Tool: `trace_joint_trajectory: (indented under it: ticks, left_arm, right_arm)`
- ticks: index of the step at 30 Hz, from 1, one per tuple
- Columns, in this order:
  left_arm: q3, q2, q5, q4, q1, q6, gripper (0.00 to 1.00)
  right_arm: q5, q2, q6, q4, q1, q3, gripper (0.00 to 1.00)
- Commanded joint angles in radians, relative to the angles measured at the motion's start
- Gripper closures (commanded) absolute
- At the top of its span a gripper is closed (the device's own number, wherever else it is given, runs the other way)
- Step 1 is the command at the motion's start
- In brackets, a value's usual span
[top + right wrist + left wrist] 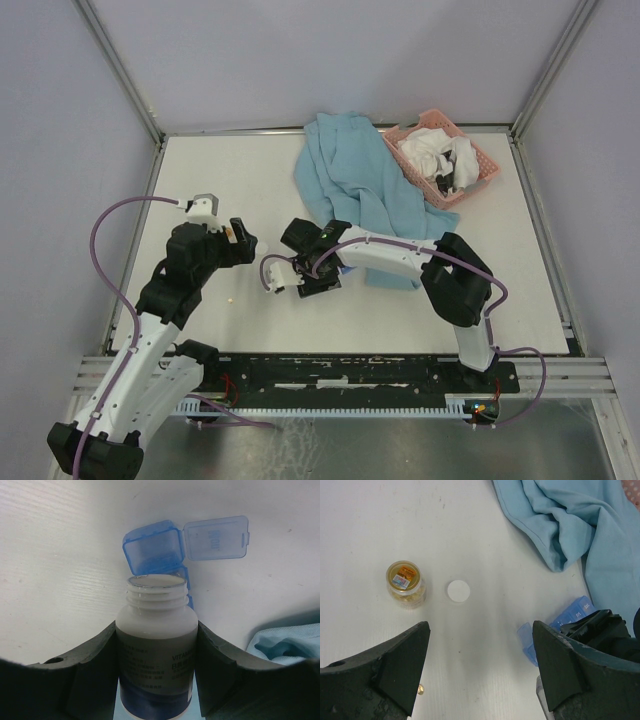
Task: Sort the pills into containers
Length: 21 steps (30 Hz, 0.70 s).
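Right gripper (156, 632) is clenching an uncapped white vitamin bottle (157, 605), its mouth pointing at 12 o'clock toward the blue pill organiser (152, 550), whose end compartment lid is flipped open. Left gripper (480, 640) is hovering with jaws spread wide, gripping nothing. One loose pill (420, 690) is lying on the table (485, 540) at 7 o'clock, just beside one finger. Glass jar (406, 581) is sitting at 10 o'clock, white cap (458, 590) at 11.
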Motion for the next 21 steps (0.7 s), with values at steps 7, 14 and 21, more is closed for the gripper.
trace_joint_trajectory:
  ticks: [7, 14, 21]
  left_arm:
    - [0.011, -0.009, 0.002, 0.011, 0.008, 0.045, 0.1]
    - [0.011, -0.009, 0.005, 0.01, 0.007, 0.045, 0.1]
    - [0.011, -0.009, 0.008, 0.011, 0.009, 0.045, 0.1]
  right_arm:
    - [0.059, 0.015, -0.005, -0.01, 0.019, 0.051, 0.91]
    - [0.088, 0.018, -0.013, -0.01, 0.028, 0.052, 0.9]
    - [0.115, 0.019, -0.019, -0.011, 0.037, 0.054, 0.9]
